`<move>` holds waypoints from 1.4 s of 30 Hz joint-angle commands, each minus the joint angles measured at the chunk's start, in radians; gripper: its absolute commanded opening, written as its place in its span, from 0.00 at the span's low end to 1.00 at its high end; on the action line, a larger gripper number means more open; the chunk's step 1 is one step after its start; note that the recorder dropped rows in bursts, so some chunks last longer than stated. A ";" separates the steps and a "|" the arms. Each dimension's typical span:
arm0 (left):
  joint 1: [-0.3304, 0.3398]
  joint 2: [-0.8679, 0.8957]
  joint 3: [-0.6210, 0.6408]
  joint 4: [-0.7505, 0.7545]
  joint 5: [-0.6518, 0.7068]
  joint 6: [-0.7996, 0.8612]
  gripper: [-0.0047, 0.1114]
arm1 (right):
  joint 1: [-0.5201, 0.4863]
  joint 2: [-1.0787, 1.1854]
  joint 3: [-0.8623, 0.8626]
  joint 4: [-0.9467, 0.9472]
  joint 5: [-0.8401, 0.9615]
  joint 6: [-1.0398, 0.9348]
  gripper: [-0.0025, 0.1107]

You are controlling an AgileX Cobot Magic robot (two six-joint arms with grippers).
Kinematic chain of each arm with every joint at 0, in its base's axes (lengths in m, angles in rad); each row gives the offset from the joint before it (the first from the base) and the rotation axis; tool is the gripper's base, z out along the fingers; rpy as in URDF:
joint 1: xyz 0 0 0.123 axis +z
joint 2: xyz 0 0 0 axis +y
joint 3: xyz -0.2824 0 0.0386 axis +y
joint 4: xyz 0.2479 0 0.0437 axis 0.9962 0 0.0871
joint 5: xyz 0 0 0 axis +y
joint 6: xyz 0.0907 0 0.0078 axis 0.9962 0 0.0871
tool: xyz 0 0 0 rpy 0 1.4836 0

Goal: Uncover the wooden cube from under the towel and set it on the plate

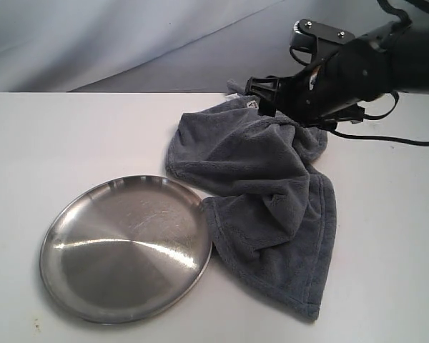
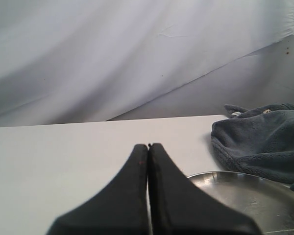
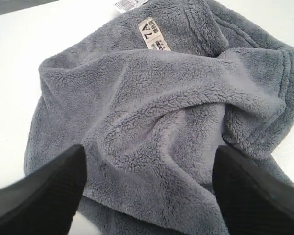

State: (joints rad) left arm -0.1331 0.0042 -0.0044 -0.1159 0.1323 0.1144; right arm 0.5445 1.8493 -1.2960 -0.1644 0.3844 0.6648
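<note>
Towel point(image 1: 261, 193): rumpled heap on table point(image 1: 57, 136), hem against plate point(image 1: 125, 246) rim. Wooden cube unseen, presumably hidden beneath.
Right pincer point(image 3: 149, 161): spread above the towel's far folds, apparently to lift it.
Left pincer point(image 2: 148, 147): pressed together, empty, near plate.

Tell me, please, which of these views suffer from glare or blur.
Exterior view: the round silver steel plate carries a bright glare streak; left wrist view: the shut left claw is a dark close-up blur; right wrist view: the open right claw is out of focus, while the plush blue-grey fleece towel is crisp.
</note>
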 commanded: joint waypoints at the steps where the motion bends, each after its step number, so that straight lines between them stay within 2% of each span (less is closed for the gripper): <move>1: -0.005 -0.004 0.004 -0.002 0.000 -0.003 0.04 | -0.007 0.078 -0.107 -0.006 0.133 -0.013 0.61; 6: -0.005 -0.004 0.004 -0.002 0.000 -0.003 0.04 | -0.007 0.150 -0.182 -0.006 0.211 -0.033 0.61; 18: -0.005 -0.004 0.004 -0.002 0.000 -0.003 0.04 | -0.007 0.217 -0.195 0.000 0.208 -0.033 0.61; 21: -0.005 -0.004 0.004 -0.002 0.000 -0.003 0.04 | -0.007 0.217 -0.195 0.000 0.208 -0.033 0.54; 28: -0.005 -0.004 0.004 -0.002 0.000 -0.003 0.04 | -0.007 0.217 -0.195 0.000 0.235 -0.033 0.19; 32: -0.005 -0.004 0.004 -0.002 0.000 -0.003 0.04 | -0.007 0.211 -0.195 0.000 0.249 -0.046 0.03; 42: -0.005 -0.004 0.004 -0.002 0.000 -0.003 0.04 | -0.007 0.100 -0.195 0.023 0.275 -0.112 0.02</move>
State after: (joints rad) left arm -0.1331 0.0042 -0.0044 -0.1159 0.1323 0.1144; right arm 0.5445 2.0063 -1.4858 -0.1435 0.6435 0.5711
